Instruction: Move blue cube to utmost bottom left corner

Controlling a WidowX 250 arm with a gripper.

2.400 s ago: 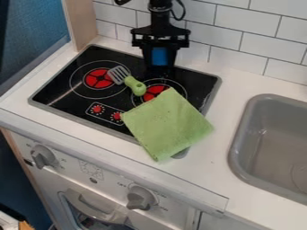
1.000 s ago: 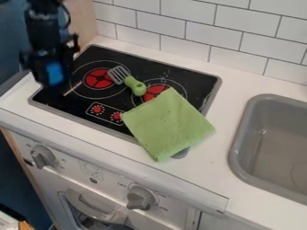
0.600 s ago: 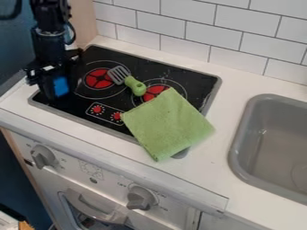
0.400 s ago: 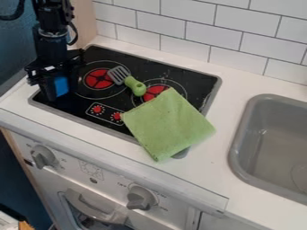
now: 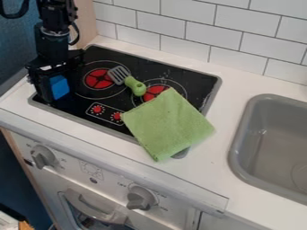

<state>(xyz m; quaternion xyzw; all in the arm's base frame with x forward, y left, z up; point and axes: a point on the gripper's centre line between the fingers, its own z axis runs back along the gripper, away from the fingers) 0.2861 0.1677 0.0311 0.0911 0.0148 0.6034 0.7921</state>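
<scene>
My black gripper (image 5: pixel 58 90) hangs over the left side of the black stovetop (image 5: pixel 75 107), close to its lower left corner. It is shut on the blue cube (image 5: pixel 59 87), which sits between its fingers with one blue face showing. Whether the cube's underside touches the stovetop, I cannot tell.
Right of the gripper, a green-handled spatula (image 5: pixel 135 85) lies on the stovetop. A green cloth (image 5: pixel 167 125) covers the stove's right front part and overlaps the white counter (image 5: pixel 225 90). The grey sink (image 5: pixel 240 148) is at the right, and a wooden post (image 5: pixel 84 20) stands behind the left corner.
From the back of the stove, the gripper has carried the blue cube to the left side and somewhat toward the front. Over the latest frames it has shifted only slightly. Cloth and spatula have stayed put.
</scene>
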